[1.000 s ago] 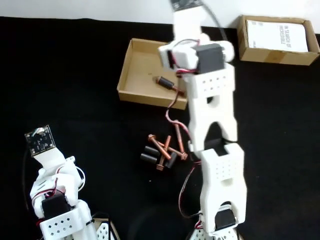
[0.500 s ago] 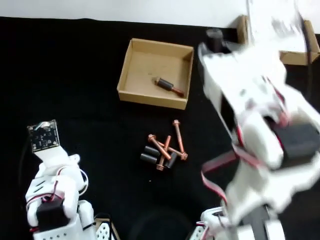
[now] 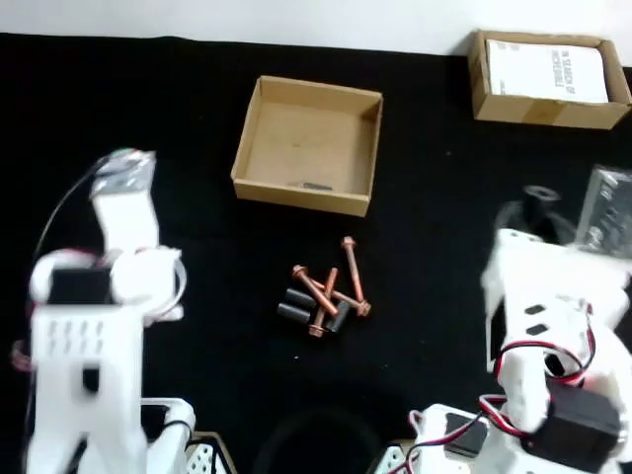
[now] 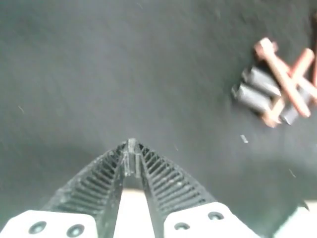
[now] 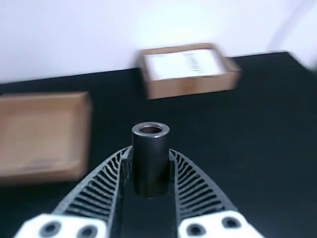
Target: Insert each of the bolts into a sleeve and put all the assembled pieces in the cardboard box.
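Note:
My right gripper (image 5: 150, 163) is shut on a black sleeve (image 5: 150, 157) that stands upright between its fingers, held over the table's right side (image 3: 540, 200). The left gripper (image 4: 131, 151) is shut with nothing in it, above bare black table left of the pile. Several copper bolts (image 3: 331, 286) and three black sleeves (image 3: 294, 304) lie heaped at the table's middle; the left wrist view shows the heap (image 4: 277, 94) too. The open cardboard box (image 3: 259, 138) sits behind the pile, with one dark assembled piece (image 3: 316, 185) dimly seen by its near wall.
A second cardboard box (image 3: 482, 69) holding a printed sheet stands at the back right corner, also seen ahead of the right gripper (image 5: 185, 69). Both arm bases stand at the table's front edge. Black cloth covers the table.
The right arm has swung from over the cardboard box back to the right side, carrying the sleeve. The left arm has risen and stretched forward on the left.

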`<state>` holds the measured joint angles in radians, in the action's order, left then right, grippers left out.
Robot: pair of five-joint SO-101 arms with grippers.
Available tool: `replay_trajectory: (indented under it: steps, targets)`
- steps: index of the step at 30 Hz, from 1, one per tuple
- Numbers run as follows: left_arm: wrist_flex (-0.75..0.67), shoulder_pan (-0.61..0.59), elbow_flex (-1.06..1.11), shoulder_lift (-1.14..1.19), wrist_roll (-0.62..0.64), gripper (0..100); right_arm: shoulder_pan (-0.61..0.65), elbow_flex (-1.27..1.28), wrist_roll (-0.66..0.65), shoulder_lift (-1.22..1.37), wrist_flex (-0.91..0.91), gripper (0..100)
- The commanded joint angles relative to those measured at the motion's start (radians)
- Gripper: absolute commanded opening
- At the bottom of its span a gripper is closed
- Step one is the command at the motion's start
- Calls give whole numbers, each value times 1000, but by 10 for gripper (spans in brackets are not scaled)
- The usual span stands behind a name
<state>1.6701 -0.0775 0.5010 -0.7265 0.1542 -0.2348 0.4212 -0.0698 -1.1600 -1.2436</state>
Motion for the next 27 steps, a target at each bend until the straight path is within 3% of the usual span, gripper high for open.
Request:
replay_trajectory:
  steps: [1, 7, 12, 18, 27]
  targets:
    - [78, 166, -222, 185, 129, 10, -171, 298, -35, -148, 239, 5]
    - [77, 430, -456, 421, 269, 11, -305, 705, -101, -352, 522, 5]
    - [78, 573, -622, 605, 379, 53, -371, 941, -103, -473, 639, 5]
    - [77, 644, -774, 868, 462, 238, -410, 1113, -150, -588, 653, 5]
    - [75, 621, -1155, 1297, 459, 241, -423, 1201, -150, -671, 651, 5]
